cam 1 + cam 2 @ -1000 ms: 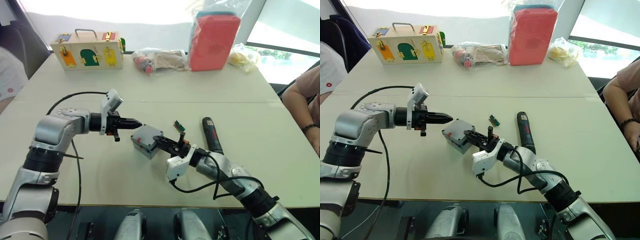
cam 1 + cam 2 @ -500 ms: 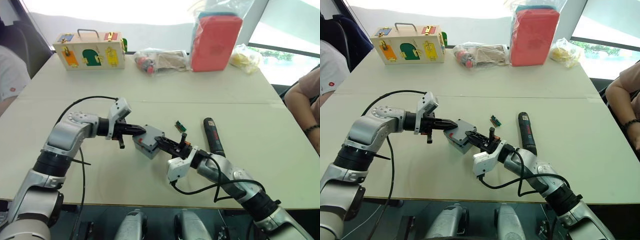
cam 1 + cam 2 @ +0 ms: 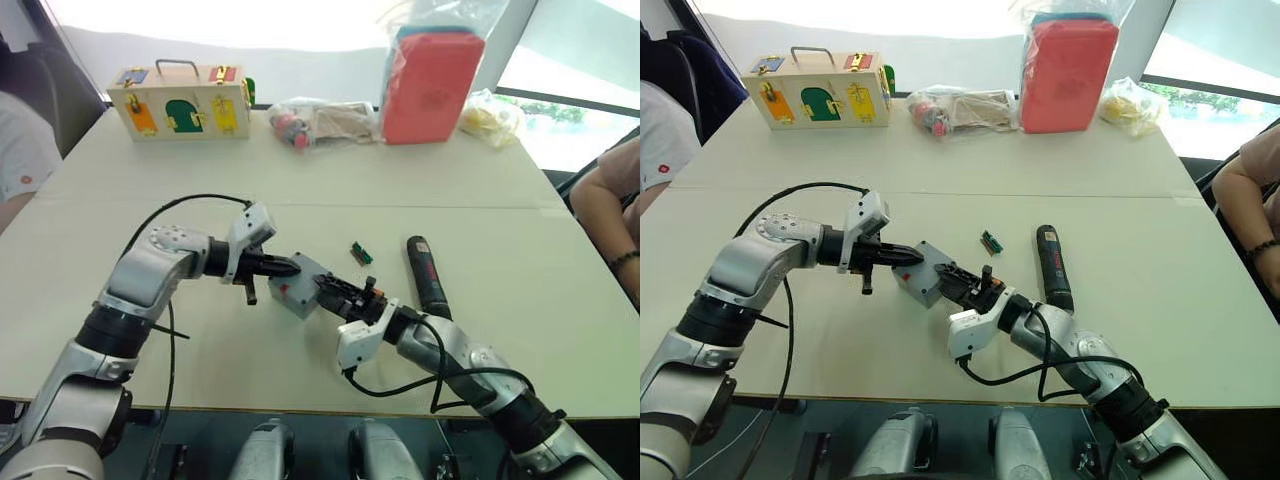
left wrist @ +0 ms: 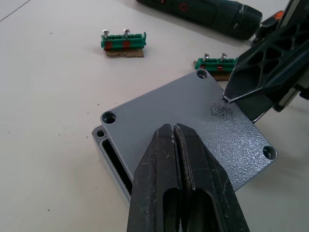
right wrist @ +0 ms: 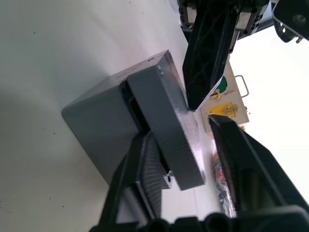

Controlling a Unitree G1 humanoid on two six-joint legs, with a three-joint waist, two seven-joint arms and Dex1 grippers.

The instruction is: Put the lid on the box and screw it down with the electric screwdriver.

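Pale counter, with the box sitting mid-counter and the lid lying on top of it, skewed, so one corner overhangs. Right gripper has its jaws spread around the lid's edge, one finger underneath. Left gripper has its jaws pinched together, resting on the lid. Risk: the lid could stay crooked, so the screw holes miss, or the box could slide. The electric screwdriver lies beside the box, untouched.

Silver arms, blk cables, white wrists.
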